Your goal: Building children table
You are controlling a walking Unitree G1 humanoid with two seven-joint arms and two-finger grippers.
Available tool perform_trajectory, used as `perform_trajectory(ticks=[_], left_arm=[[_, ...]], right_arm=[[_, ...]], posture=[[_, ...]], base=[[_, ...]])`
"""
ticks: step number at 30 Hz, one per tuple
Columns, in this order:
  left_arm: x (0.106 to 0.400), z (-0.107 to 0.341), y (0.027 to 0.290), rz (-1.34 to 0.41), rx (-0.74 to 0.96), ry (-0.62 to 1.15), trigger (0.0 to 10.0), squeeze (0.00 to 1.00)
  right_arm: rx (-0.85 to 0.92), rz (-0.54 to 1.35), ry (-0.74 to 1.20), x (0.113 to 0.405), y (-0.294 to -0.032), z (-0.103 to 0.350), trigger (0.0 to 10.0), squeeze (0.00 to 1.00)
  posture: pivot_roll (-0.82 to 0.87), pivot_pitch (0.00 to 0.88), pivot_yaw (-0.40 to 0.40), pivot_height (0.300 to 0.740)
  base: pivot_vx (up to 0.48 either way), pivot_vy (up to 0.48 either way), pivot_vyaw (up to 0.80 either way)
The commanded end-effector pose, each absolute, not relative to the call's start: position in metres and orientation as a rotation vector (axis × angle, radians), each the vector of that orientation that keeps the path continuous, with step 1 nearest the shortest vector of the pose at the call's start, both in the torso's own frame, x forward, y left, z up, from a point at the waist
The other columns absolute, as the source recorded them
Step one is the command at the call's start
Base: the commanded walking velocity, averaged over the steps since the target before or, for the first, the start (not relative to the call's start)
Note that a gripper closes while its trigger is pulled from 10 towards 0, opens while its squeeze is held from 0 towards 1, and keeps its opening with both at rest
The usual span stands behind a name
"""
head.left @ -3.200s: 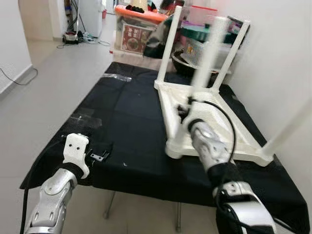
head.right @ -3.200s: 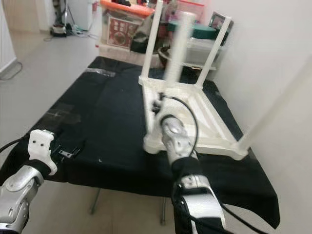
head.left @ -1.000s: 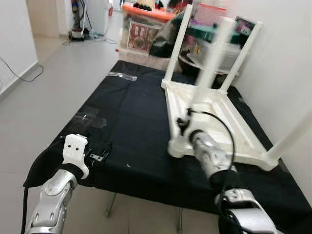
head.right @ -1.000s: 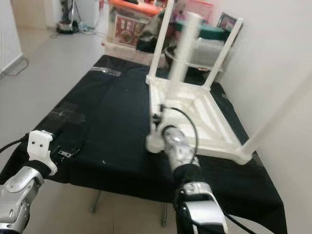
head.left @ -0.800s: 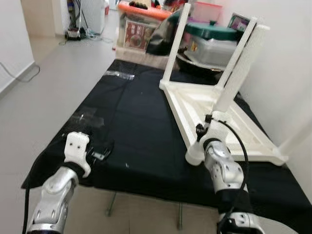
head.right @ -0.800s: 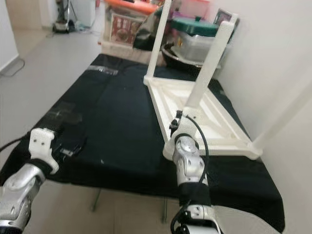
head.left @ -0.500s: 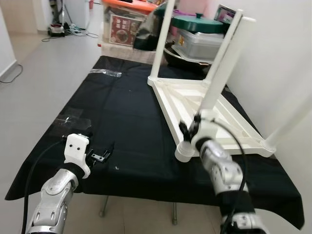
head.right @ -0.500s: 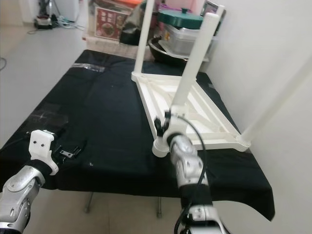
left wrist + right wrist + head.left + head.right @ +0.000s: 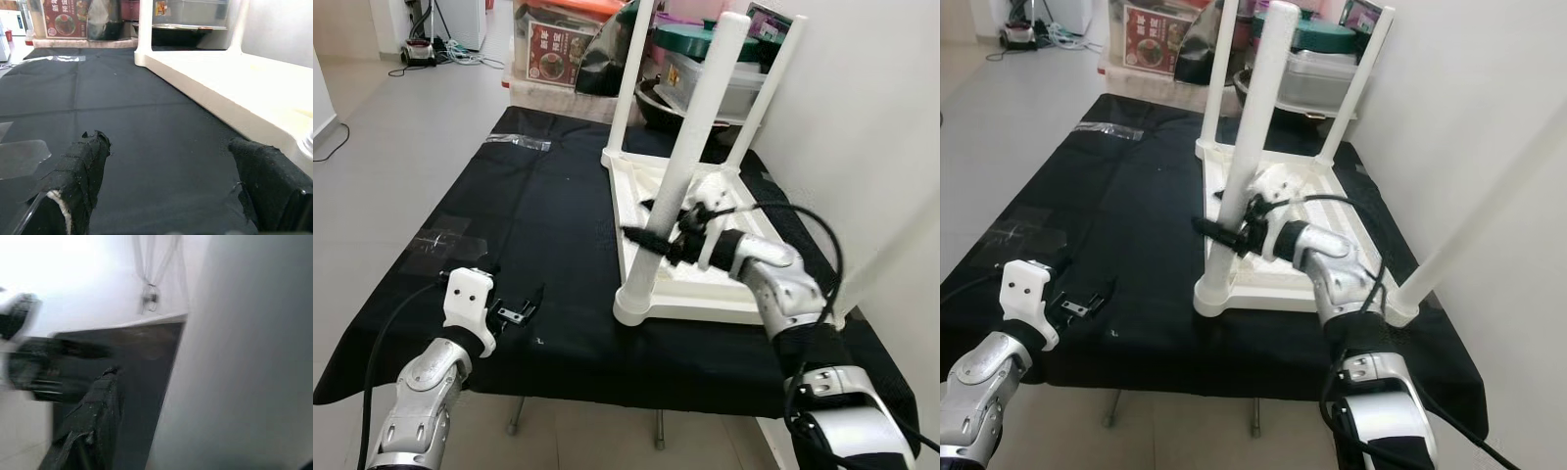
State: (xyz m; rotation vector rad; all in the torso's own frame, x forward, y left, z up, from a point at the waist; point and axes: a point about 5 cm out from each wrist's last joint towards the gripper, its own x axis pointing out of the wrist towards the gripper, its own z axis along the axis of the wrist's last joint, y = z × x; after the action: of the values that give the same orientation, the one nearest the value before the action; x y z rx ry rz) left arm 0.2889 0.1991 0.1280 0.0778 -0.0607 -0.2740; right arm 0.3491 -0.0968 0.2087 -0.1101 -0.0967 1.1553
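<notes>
black-cloth table (image 9: pixel 558 225) | on it: upturned white kids table (image 9: pixel 705 294), clear tape (image 9: pixel 519 143)

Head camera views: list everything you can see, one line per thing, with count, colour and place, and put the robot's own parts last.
Children's table: one, white, upside down on the right half of the worktable, near the wall.
Table legs: four, white, pointing up from the upturned table's corners.
Worktable cloth: one, black, covering the worktable.
Tape patches: two, clear, on the cloth's left side.
Storage boxes and pots: several, mixed colours, stacked beyond the far end.
Cables: a tangle, dark, on the floor at far left.
Left hand: one, black fingers, open, low over the cloth's near left edge.
Right hand: one, black fingers, at the nearest leg, partway up it; grip unclear.
</notes>
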Motion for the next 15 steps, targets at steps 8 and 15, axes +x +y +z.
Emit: perform_trajectory(ticks=[8,15], left_arm=[[0.287,0.127,0.196,-0.289,0.061,-0.065,10.0,0.00],[0.286,0.128,0.197,-0.290,0.058,-0.068,10.0,0.00]], right_arm=[[-0.081,0.419,0.226,0.376,-0.107,0.145,0.0,0.00],[-0.004,-0.298,0.358,0.360,-0.186,0.120,0.0,0.00]], posture=[[0.14,0.000,-0.202,0.740],[0.13,0.000,-0.195,0.740]], base=[[0.000,0.000,0.00],[0.000,0.000,0.00]])
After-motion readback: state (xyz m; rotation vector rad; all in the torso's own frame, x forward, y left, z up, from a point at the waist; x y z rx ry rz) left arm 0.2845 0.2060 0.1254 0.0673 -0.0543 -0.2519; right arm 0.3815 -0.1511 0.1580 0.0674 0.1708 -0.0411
